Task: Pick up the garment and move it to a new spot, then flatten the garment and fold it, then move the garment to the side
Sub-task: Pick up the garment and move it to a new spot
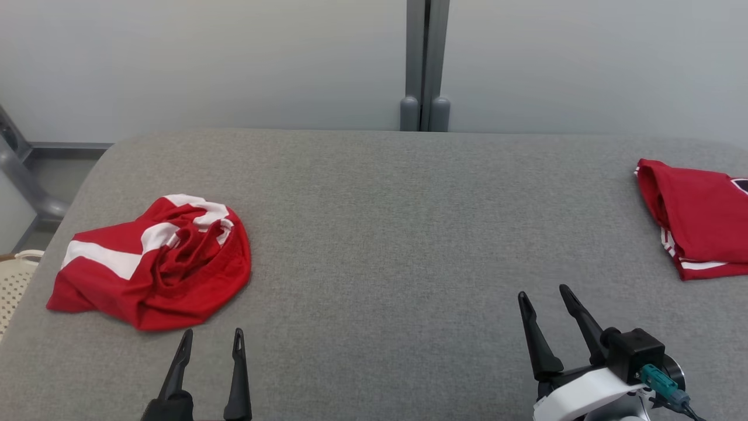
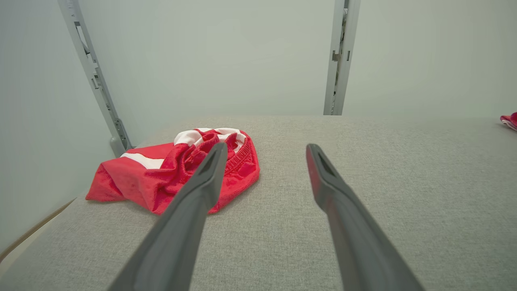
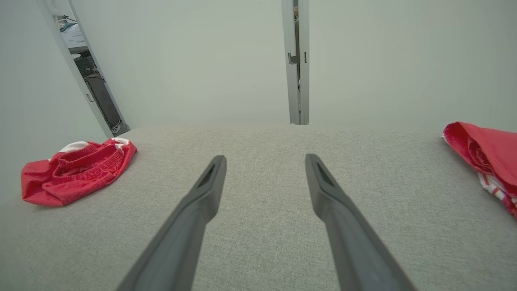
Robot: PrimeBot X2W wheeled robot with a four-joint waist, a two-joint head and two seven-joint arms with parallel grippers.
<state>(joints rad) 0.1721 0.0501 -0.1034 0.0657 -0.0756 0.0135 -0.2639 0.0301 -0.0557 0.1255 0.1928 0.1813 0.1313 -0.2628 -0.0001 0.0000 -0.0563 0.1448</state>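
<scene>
the grey table [image 1: 374,234] carries the crumpled red garment [image 1: 158,263] at its left, just ahead of my left gripper [image 1: 213,332]. i judge it light and limp; i would pinch a raised fold at its near edge. left gripper and right gripper [image 1: 543,292]: jaws wide, empty.

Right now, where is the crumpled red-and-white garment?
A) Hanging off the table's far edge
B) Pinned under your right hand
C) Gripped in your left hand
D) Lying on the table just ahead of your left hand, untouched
D: the crumpled garment lies on the grey table just beyond the left hand, which is open and empty; the right hand is also open, well away from it.
</scene>
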